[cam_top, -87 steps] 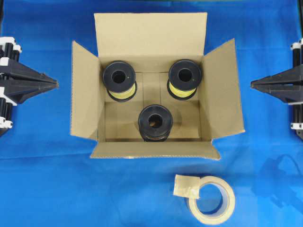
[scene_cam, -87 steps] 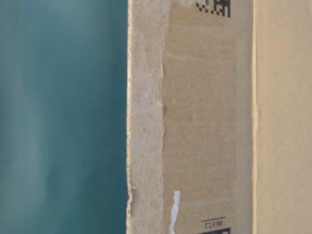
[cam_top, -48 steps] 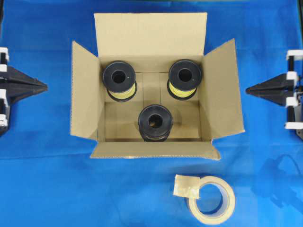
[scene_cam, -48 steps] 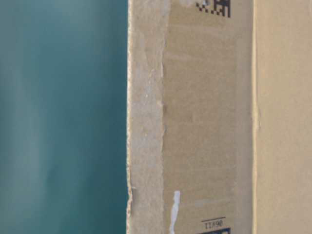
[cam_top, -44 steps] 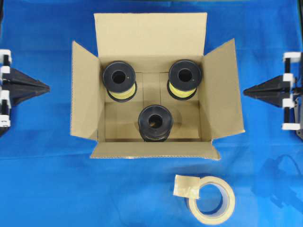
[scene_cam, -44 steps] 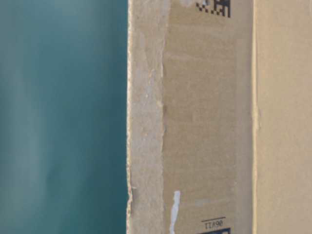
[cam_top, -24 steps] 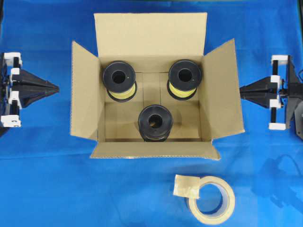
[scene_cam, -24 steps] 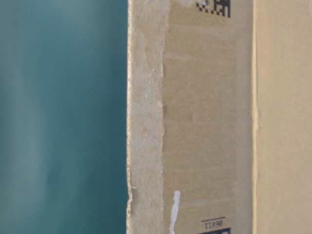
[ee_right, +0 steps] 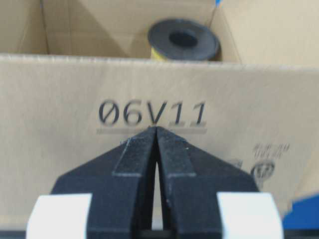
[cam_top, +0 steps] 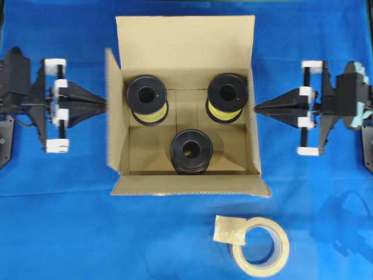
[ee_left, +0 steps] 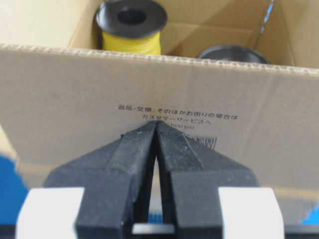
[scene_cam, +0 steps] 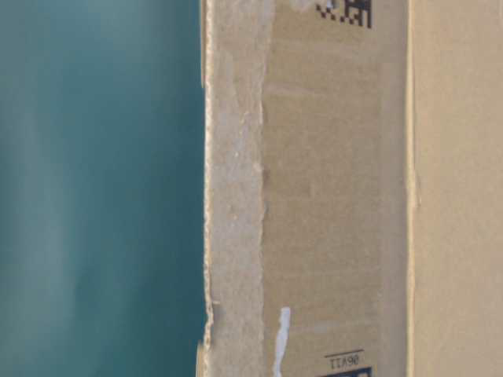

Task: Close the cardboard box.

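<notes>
The cardboard box [cam_top: 186, 105] stands open in the upper middle of the overhead frame, between both arms, with the left pincer [cam_top: 104, 101] and right pincer [cam_top: 256, 107], tips pressed together, each touching its near side flap.

Brown box and black spools showing on blue

The cardboard box [cam_top: 185, 38] is showing plain brown, the spools [cam_top: 190, 150] black with yellow thread, the desk [cam_top: 70, 233] bright blue, the tape roll [cam_top: 261, 247] beige.

Blue cloth-covered table [cam_top: 58, 221] bearing an open cardboard box [cam_top: 185, 44] and, near its front, a tape roll [cam_top: 260, 247].
</notes>
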